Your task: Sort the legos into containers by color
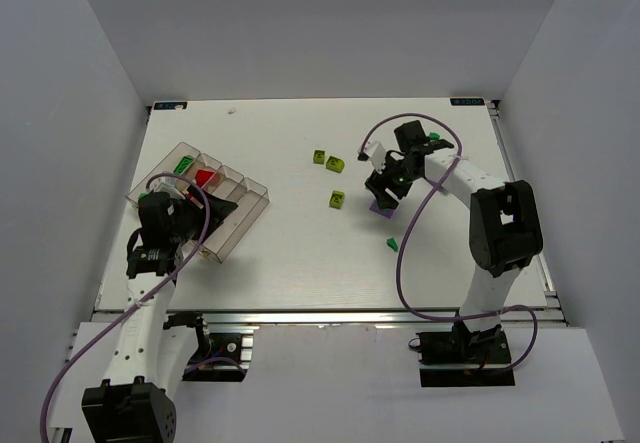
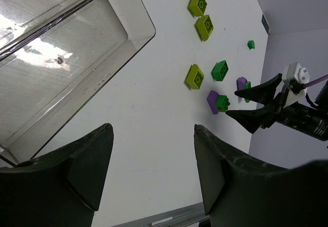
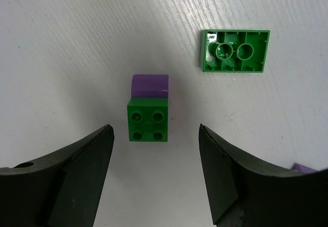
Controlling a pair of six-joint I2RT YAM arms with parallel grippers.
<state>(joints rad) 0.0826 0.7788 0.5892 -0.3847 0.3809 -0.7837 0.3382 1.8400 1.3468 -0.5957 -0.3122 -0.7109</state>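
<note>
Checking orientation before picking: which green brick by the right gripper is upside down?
The rectangular brick, hollow underside up; the square brick shows studs.

On table (image 1: pixel 300 263), divided tray (image 1: pixel 243 215) at left, loose bricks (image 1: pixel 338 199) scattered right, several bricks (image 1: pixel 207 178) inside tray

We've got a white table (image 1: pixel 300 263), rectangular. Its surface is finely grained, and the streaks show best up close in the right wrist view. A slotted aluminium rail (image 1: pixel 330 319) runs along the near edge. Plain pale grey panels box it in on three sides: left wall (image 1: pixel 60 163), back wall (image 1: pixel 320 23), right wall (image 1: pixel 590 113). There are two small dark labels at the far corners, left label (image 1: pixel 168 105) and right label (image 1: pixel 467 102), but the print is too small for us to read. A tiny white speck (image 1: pixel 233 111) lies on the table by the far edge, nearer the left label.
</note>
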